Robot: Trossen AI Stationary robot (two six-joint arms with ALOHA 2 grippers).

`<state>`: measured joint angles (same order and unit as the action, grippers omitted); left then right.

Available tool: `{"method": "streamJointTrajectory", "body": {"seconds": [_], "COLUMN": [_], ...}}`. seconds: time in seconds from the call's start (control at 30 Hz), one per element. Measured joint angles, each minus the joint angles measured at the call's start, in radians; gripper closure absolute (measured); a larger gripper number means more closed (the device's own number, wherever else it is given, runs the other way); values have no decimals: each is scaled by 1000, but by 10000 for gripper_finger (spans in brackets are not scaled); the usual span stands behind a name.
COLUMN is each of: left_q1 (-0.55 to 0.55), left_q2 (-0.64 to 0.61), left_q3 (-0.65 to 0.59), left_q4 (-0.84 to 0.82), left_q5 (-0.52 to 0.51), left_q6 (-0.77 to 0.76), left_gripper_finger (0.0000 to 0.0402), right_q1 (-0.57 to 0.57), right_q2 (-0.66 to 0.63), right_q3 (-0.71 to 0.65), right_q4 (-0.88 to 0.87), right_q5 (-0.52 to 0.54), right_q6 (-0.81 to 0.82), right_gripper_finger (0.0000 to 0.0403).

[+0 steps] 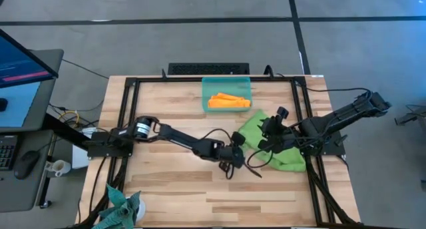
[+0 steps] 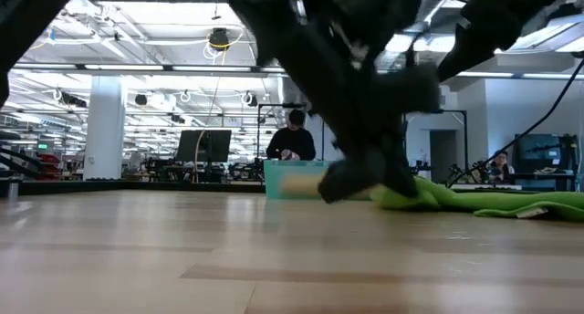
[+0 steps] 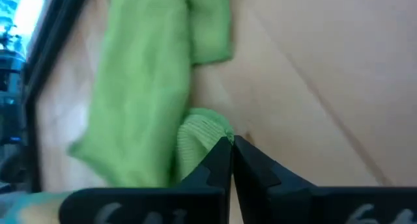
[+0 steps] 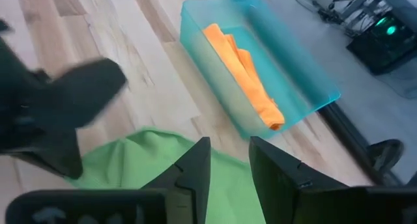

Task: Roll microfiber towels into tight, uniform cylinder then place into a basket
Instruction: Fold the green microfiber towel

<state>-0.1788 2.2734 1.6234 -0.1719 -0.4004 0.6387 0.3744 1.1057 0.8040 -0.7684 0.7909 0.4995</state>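
Observation:
The lime green towel (image 1: 276, 149) lies crumpled on the table's right part, also seen in the low view (image 2: 484, 201). My left gripper (image 1: 238, 154) is shut at the towel's left corner. My right gripper (image 4: 228, 164) is open above the green towel (image 4: 140, 160), with nothing between its fingers. The teal basket (image 1: 206, 89) stands at the far middle of the table. The folded orange towel (image 1: 228, 101) lies along the basket's bottom (image 4: 244, 74). My left gripper pinches a folded corner (image 3: 203, 129) of the green towel between the free ends of its two fingers. It comes slanting down from the table's left side. That corner is raised a little, and the rest of the towel (image 3: 140, 87) lies slack on the table.
A potted plant with dark teal leaves stands at the near left corner. A keyboard (image 1: 208, 68) sits beyond the far edge, and black frame rails (image 1: 307, 116) run along the table's sides. The near middle of the table (image 1: 219, 196) is bare wood. A person (image 2: 294, 141) sits far behind.

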Motion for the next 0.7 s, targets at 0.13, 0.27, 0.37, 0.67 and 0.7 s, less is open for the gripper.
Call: {"method": "streamJointTrajectory", "body": {"seconds": [0.13, 0.27, 0.37, 0.67, 0.7], "left_q1": [-16, -33, -53, -119, -121], "left_q2": [-82, -168, -226, -371, -391], "left_q3": [0, 1, 1, 2, 2], "left_q4": [-132, -293, -420, -743, -750], "left_q5": [-5, -5, -6, -5, -5], "left_q6": [-30, -124, -169, -159, -151], "left_gripper_finger": [401, 401, 401, 401, 401], "right_q1": [0, 8, 18, 70, 79], "right_q2": [0, 15, 30, 61, 63], "right_q3": [0, -2, -14, -30, -31], "right_q4": [0, 3, 35, 175, 191], "right_q5": [-44, -67, -86, -140, -141], "right_q6": [33, 75, 78, 74, 61], "right_gripper_finger": [276, 276, 276, 276, 276]}}
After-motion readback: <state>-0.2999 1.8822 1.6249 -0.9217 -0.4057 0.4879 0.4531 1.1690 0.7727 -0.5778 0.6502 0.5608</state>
